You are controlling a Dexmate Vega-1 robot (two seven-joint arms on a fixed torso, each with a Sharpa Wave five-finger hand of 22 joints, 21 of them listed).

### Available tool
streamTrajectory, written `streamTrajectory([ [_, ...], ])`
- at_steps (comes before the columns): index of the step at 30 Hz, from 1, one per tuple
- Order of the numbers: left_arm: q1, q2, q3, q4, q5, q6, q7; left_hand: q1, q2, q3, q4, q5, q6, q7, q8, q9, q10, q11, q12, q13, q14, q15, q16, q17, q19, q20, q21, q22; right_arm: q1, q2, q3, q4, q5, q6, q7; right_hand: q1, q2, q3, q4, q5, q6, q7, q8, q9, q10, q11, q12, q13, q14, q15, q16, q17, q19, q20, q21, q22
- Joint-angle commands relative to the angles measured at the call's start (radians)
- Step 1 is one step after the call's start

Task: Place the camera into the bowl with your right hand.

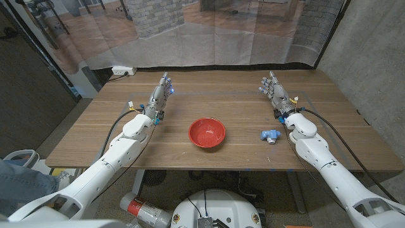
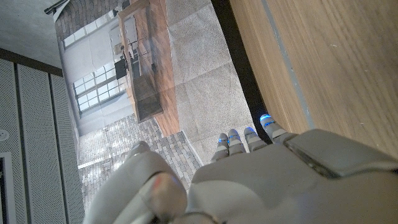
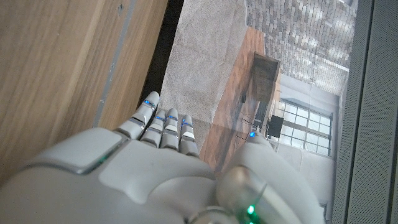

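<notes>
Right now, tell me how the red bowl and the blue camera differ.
The red bowl is red, round and open-topped; the camera is blue with white parts and irregular in shape. The bowl is clearly the larger of the two. The bowl sits at the table's middle between the arms; the camera lies beside the right arm, nearer than the right hand. Both rest on the wooden table, untouched.

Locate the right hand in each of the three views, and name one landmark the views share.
Head view: the right hand stands at the table's far right, fingers apart and holding nothing, beyond the blue camera and right of the red bowl.
Left wrist view: not in it; the hand there is the left hand.
Right wrist view: the right hand is seen from behind, fingers reaching past the table's edge.
Shared landmark: the wooden table.
</notes>
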Motion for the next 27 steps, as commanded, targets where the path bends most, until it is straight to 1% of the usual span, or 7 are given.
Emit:
streamTrajectory([
  [1, 0.008, 0.017, -0.006, -0.03, 0.001, 0.02, 0.01, 0.012, 0.0, -0.003, 0.002, 0.003, 0.011, -0.003, 0.006, 0.001, 0.003, 0.001, 0.004, 0.003, 0.005, -0.001, 0.002, 0.003, -0.061, -0.031, -0.005, 0.003, -0.033, -0.001, 0.028, -0.031, -0.011, 0.025, 0.014, 0.013, 0.0, 0.002, -0.009, -0.004, 0.006, -0.011, 0.008, 0.0, 0.01, -0.006, 0.009, 0.0, 0.009, -0.003, 0.009, 0.002, 0.01, -0.046, -0.007, 0.004],
  [2, 0.008, 0.018, -0.006, -0.029, -0.002, 0.019, 0.003, 0.012, 0.0, -0.003, 0.002, 0.003, 0.011, -0.003, 0.006, 0.001, 0.004, 0.001, 0.004, 0.003, 0.005, -0.002, 0.002, 0.003, -0.062, -0.031, -0.006, 0.003, -0.035, -0.001, 0.029, -0.03, -0.009, 0.028, 0.018, 0.014, 0.0, 0.002, -0.01, -0.004, 0.006, -0.011, 0.008, 0.0, 0.008, -0.011, 0.009, 0.0, 0.009, -0.003, 0.008, 0.002, 0.01, -0.046, -0.008, 0.004],
  [5, 0.005, 0.021, -0.005, -0.027, -0.006, 0.022, -0.007, 0.013, 0.001, -0.003, 0.002, 0.003, 0.011, -0.002, 0.006, 0.002, 0.003, 0.003, 0.003, 0.003, 0.004, -0.002, 0.001, 0.003, -0.065, -0.03, -0.008, 0.003, -0.04, -0.001, 0.031, -0.031, -0.016, 0.04, 0.02, 0.015, 0.0, 0.002, -0.01, -0.005, 0.007, -0.013, 0.008, 0.0, 0.011, -0.008, 0.009, 0.0, 0.009, -0.004, 0.008, 0.003, 0.008, -0.046, -0.011, 0.004],
  [8, 0.004, 0.023, -0.004, -0.028, -0.004, 0.024, -0.008, 0.014, 0.003, -0.004, 0.002, 0.003, 0.012, 0.003, 0.005, 0.002, 0.002, 0.008, 0.002, 0.003, 0.004, 0.0, 0.0, 0.003, -0.064, -0.034, -0.01, 0.003, -0.048, -0.006, 0.035, -0.041, -0.02, 0.044, 0.022, 0.017, 0.001, 0.003, -0.012, -0.005, 0.007, -0.015, 0.009, -0.001, 0.012, -0.01, 0.009, -0.001, 0.008, -0.004, 0.007, 0.002, 0.008, -0.046, -0.013, 0.004],
  [13, 0.006, 0.027, -0.005, -0.038, 0.0, 0.03, 0.0, 0.016, 0.004, -0.004, 0.001, 0.003, 0.011, 0.004, 0.005, 0.002, 0.002, 0.008, 0.001, 0.003, 0.003, 0.001, -0.001, 0.003, -0.064, -0.04, -0.014, 0.003, -0.064, -0.012, 0.044, -0.061, -0.022, 0.051, 0.023, 0.019, 0.001, 0.003, -0.014, -0.005, 0.008, -0.017, 0.009, -0.001, 0.015, -0.016, 0.01, -0.001, 0.008, -0.006, 0.005, 0.002, 0.007, -0.045, -0.016, 0.004],
  [27, 0.01, 0.029, -0.011, -0.04, -0.007, 0.018, -0.011, 0.02, 0.009, -0.006, 0.001, 0.003, 0.019, 0.003, 0.006, 0.002, 0.006, 0.007, 0.001, 0.003, 0.003, 0.002, -0.002, 0.003, -0.064, -0.041, -0.021, 0.003, -0.105, -0.031, 0.063, -0.113, -0.021, 0.052, 0.026, 0.026, 0.007, 0.006, -0.019, -0.007, 0.006, -0.019, 0.008, -0.002, 0.02, -0.014, 0.01, -0.001, 0.013, -0.007, 0.005, 0.003, 0.016, -0.045, -0.022, 0.004],
])
